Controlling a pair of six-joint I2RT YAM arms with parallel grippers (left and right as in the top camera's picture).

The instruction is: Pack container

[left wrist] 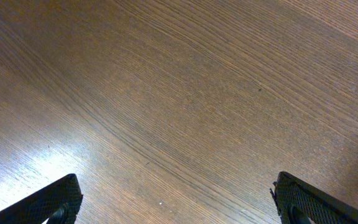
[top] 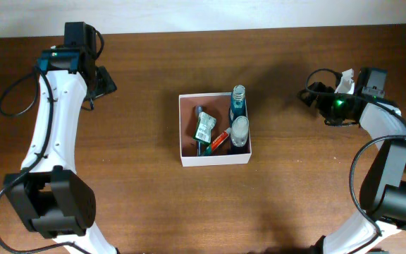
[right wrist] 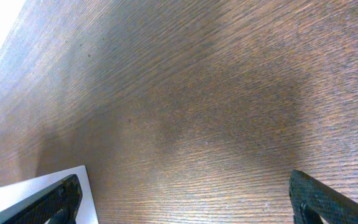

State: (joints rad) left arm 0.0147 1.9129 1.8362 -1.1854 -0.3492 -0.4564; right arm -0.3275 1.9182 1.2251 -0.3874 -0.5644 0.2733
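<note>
Broadly, from the biggest thing down:

- The tabletop (top: 273,212) is dark brown wood. Both wrist views show its fine, close grain running in long diagonal lines.
- The left arm (top: 51,120) and right arm (top: 386,127) are smooth white shells with black joints, one curving up each side of the tabletop.
- The container (top: 216,159) sits on the tabletop about midway between the arms and well apart from both. It is a square, shallow box with thin white walls and a reddish-brown floor, and its open face is up. Being square, it has no long axis; its sides run nearly parallel to the tabletop's edges.
- The left gripper (left wrist: 179,205) stands wide open over bare wood, and its black fingers (left wrist: 55,202) have a dimpled texture.
- The right gripper (right wrist: 188,202) is also spread wide and holds nothing.
- A blue bottle (top: 238,106) with a clear cap and a whitish bottle sit against the container's right wall. From overhead it is hard to say whether they stand or lie.
- A red-orange tube (top: 220,140) lies diagonally on the floor.
- A green-labelled packet (top: 204,127) lies just beside the tube.
</note>
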